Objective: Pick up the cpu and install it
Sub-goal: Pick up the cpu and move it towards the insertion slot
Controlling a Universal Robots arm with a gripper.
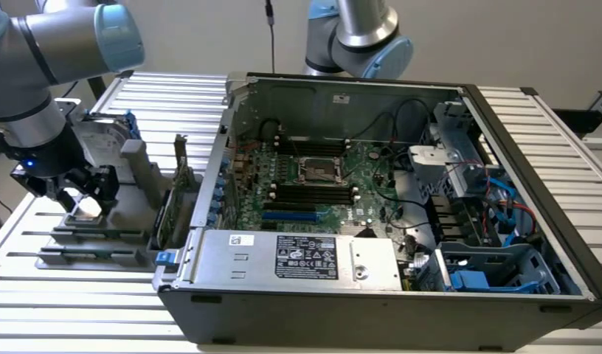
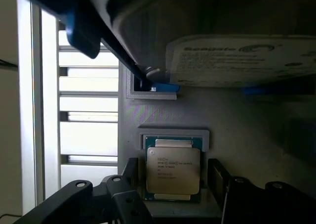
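One square chip point(image 2: 173, 169) with a shiny silver top, printed text and thin rim lies between the spread jaws of one gripper point(image 1: 85, 198).

You have the cpu point(image 2: 173, 170) lying flat in a recess of the holder point(image 1: 97, 242) on the bench point(image 1: 74, 310), at the exterior view's left of the computer case point(image 1: 380, 302), with the gripper point(image 2: 173, 180) straddling it, fingers clear on both sides, and the hard drive point(image 2: 242, 61) nearby on the same holder.
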